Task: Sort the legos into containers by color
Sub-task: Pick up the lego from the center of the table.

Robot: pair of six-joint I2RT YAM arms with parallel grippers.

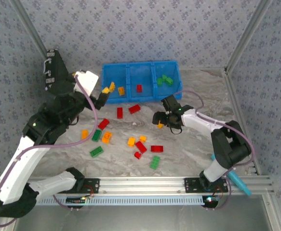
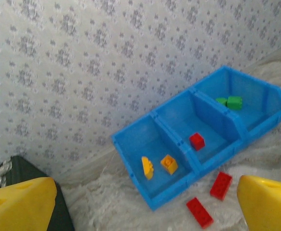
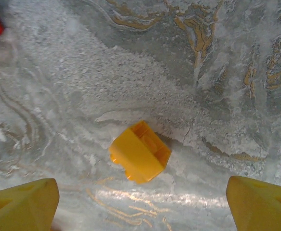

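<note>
The blue bin [image 1: 145, 98] [image 2: 256, 130] stands at the back of the table. Its left compartment holds two orange-yellow bricks [image 2: 168, 163], the middle one a red brick [image 2: 196, 140], the right one green bricks [image 2: 234, 102]. Red [image 1: 140, 147], orange [image 1: 106, 137] and green [image 1: 96, 151] legos lie scattered on the marble top. My left gripper [image 1: 103, 94] [image 2: 145, 209] hangs open and empty just outside the bin's left compartment. My right gripper [image 1: 162, 120] [image 3: 140, 204] is open low over one orange brick [image 3: 140, 151] [image 1: 160, 125], which lies between its spread fingers, untouched.
Two red bricks [image 2: 220, 185] lie just in front of the bin. A black case [image 2: 20, 168] sits at the far left by the wall. A cyan tube [image 1: 239, 183] lies at the front right edge. Patterned walls and metal posts close in the table.
</note>
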